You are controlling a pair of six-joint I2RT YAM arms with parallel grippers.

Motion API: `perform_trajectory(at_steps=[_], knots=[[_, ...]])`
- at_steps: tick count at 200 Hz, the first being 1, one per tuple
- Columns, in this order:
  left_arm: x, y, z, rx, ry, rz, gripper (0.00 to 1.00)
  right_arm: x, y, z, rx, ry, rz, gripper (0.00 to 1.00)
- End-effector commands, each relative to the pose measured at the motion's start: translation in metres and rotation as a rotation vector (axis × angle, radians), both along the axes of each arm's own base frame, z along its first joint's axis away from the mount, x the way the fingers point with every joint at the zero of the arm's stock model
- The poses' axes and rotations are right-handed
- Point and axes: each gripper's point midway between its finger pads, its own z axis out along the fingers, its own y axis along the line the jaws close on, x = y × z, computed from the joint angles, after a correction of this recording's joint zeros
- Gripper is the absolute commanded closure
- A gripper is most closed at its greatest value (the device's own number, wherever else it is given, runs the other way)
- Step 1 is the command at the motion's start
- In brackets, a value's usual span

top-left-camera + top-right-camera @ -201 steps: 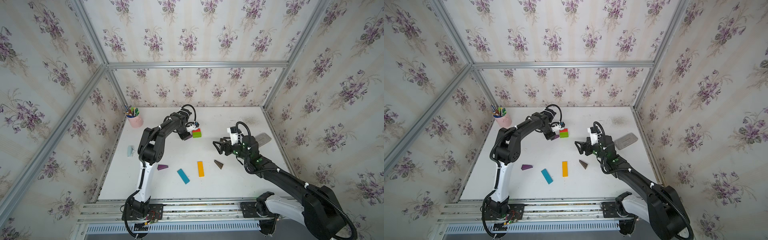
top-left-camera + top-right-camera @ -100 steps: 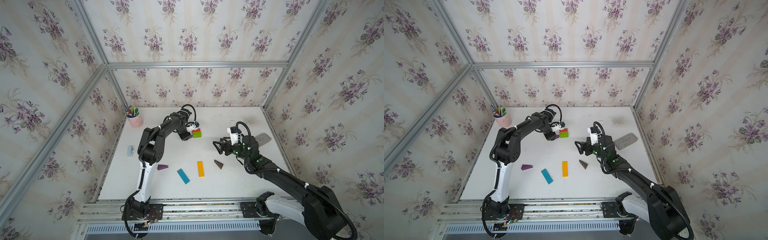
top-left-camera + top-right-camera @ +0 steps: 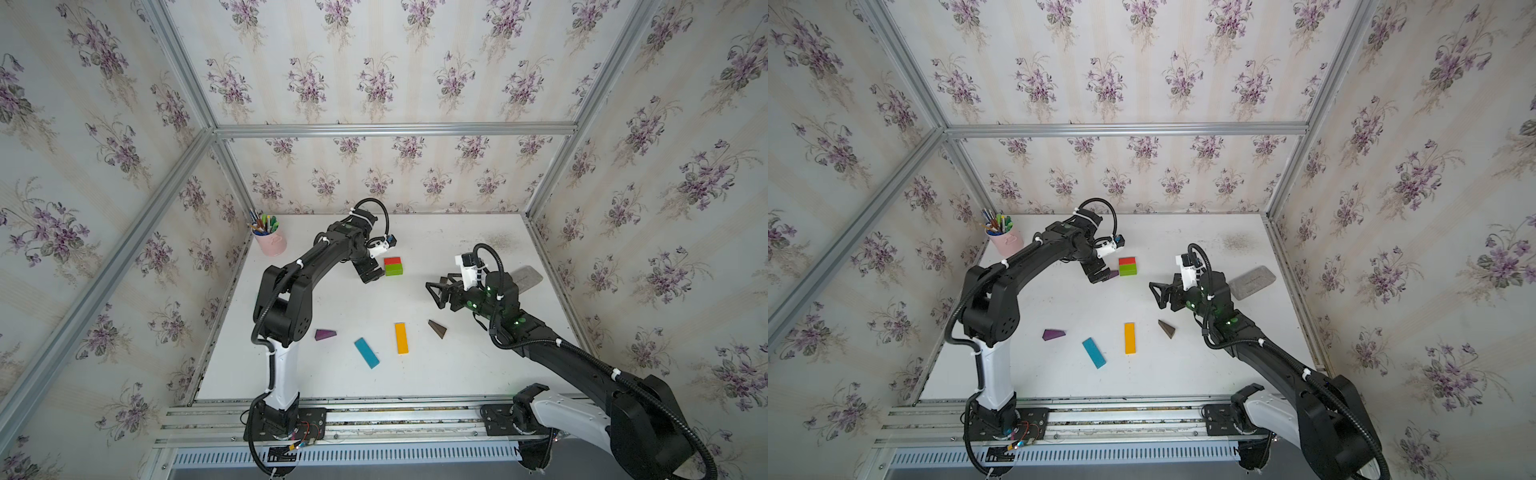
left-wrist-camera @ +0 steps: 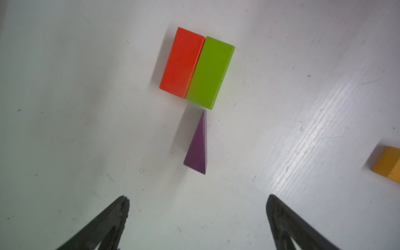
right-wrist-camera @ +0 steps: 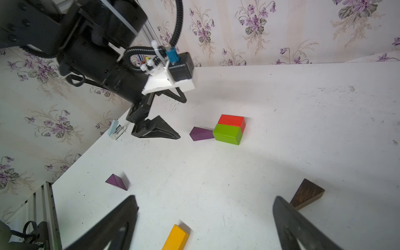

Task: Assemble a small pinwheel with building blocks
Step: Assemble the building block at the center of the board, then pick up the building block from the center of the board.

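Purple wooden triangular wedge (image 4: pixel 198 147) lies free on the white bench (image 4: pixel 65 108), tip just beside the green cuboid block (image 4: pixel 210 71), which sits flush w/ the red cuboid block (image 4: pixel 181 62). The left end effector (image 4: pixel 198 197) is spread wide and empty, and so is the right end effector (image 5: pixel 205 198). Risk imo: a finger clips the wedge on pulling away, or a nudge splits the pair.

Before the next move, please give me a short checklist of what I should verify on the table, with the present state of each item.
1. Hub: red block and green block touching side by side: ok.
2. Release: left gripper open, clear of the purple wedge beside them: ok.
3. That wedge's tip touching the green block: cannot tell.
4. Other arm: right gripper open and empty: ok.
5. Remaining: spare purple wedge, brown wedge, orange bar, blue bar lying free: ok.
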Motion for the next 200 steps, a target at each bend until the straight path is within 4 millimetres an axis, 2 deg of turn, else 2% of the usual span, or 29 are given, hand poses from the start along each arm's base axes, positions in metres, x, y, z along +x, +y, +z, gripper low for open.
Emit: perform_trajectory(at_steps=[1,26,46,70,91,105,129,142,151,166,182,200], knots=[[-0.008,0.015,0.032,-0.002,-0.082,0.063,0.01,-0.001,0.000,0.005,0.008,-0.023,0.001,0.00],[-0.034,0.039,0.066,-0.064,-0.176,0.256,0.01,-0.003,-0.001,0.008,0.010,-0.028,0.002,0.00],[-0.070,0.052,0.083,-0.105,-0.211,0.289,0.01,-0.005,-0.001,0.010,0.021,-0.034,0.004,0.00],[-0.108,0.069,0.097,-0.071,-0.295,0.188,0.01,-0.007,0.001,0.012,0.039,-0.036,0.018,0.00],[-0.122,0.085,0.102,-0.002,-0.367,0.124,0.01,-0.007,0.002,0.011,0.039,-0.029,0.027,0.00],[-0.131,0.093,0.094,0.060,-0.341,0.099,0.01,-0.008,0.001,0.012,0.037,-0.031,0.024,0.00],[-0.158,0.114,0.061,0.200,-0.204,0.055,0.02,-0.010,-0.002,0.016,0.045,-0.050,0.015,0.00],[-0.180,0.124,0.039,0.270,-0.142,-0.028,0.10,-0.011,-0.002,0.018,0.051,-0.057,0.013,0.00],[-0.195,0.125,0.029,0.268,-0.118,-0.081,0.15,-0.013,-0.001,0.019,0.058,-0.056,0.022,0.00],[-0.209,0.128,0.025,0.228,-0.129,-0.059,0.15,-0.012,0.000,0.019,0.066,-0.055,0.030,0.00],[-0.227,0.131,0.008,0.229,-0.112,-0.107,0.17,-0.012,0.002,0.017,0.066,-0.047,0.035,0.00],[-0.235,0.130,-0.005,0.214,-0.090,-0.135,0.19,-0.013,0.004,0.018,0.076,-0.046,0.045,0.00]])
